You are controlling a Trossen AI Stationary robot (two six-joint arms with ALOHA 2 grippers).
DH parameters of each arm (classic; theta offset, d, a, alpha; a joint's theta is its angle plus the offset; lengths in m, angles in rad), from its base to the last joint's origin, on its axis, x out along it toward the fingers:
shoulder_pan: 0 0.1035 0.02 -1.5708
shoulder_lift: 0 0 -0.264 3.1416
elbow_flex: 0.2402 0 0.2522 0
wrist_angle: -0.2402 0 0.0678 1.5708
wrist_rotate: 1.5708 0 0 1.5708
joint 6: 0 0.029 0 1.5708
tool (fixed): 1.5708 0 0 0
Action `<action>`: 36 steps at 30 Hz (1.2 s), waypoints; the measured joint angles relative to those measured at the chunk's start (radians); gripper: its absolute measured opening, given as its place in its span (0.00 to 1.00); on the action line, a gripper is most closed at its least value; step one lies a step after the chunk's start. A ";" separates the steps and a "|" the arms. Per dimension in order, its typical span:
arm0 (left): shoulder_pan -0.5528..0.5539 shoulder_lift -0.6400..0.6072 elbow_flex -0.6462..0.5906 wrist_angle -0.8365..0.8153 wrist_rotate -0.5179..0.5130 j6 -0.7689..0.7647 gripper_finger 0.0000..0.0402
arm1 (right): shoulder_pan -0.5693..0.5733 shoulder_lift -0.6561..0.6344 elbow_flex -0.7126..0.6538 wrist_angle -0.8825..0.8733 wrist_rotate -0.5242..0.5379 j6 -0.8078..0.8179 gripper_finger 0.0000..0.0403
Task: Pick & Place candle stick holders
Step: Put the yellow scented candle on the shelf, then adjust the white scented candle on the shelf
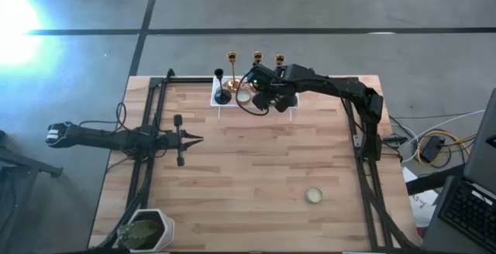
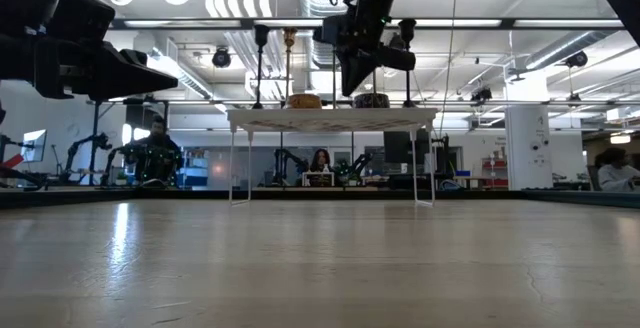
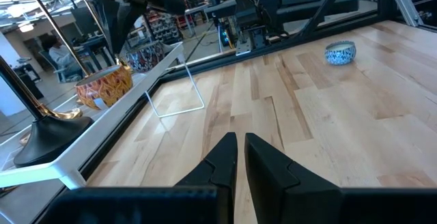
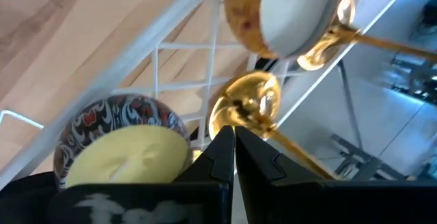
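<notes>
Right arm reaches over a raised white tray of candle stick holders at the table's far edge.

The right gripper (image 1: pixel 262 97) hovers above the tray (image 1: pixel 218 101), jaws nearly shut and empty, over a low cup (image 4: pixel 126 145) and gold sticks (image 1: pixel 256 58) (likely lining up a pick). One cup (image 1: pixel 313 196) sits alone near right. The left gripper (image 1: pixel 191 139) waits at left, jaws nearly shut, empty.

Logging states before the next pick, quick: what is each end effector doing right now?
Left end effector: shut, holding nothing, over the bare table.
Right end effector: shut, empty, above the white tray.
</notes>
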 joint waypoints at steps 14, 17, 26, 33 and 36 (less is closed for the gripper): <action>0.000 0.000 0.000 0.000 0.000 0.000 0.08 | 0.021 0.001 0.011 0.073 -0.082 -0.018 0.02; 0.000 0.000 0.000 0.000 0.000 0.000 0.08 | 0.023 0.002 0.010 0.075 -0.094 -0.016 0.02; 0.000 0.000 0.000 0.000 0.000 0.000 0.08 | 0.034 0.027 0.005 0.090 -0.097 -0.003 0.02; 0.000 0.000 0.000 0.000 0.000 0.000 0.08 | 0.040 0.058 0.010 0.115 -0.089 -0.006 0.02; 0.000 0.000 0.000 0.000 0.000 0.000 0.08 | 0.044 0.058 0.010 0.127 -0.089 -0.013 0.02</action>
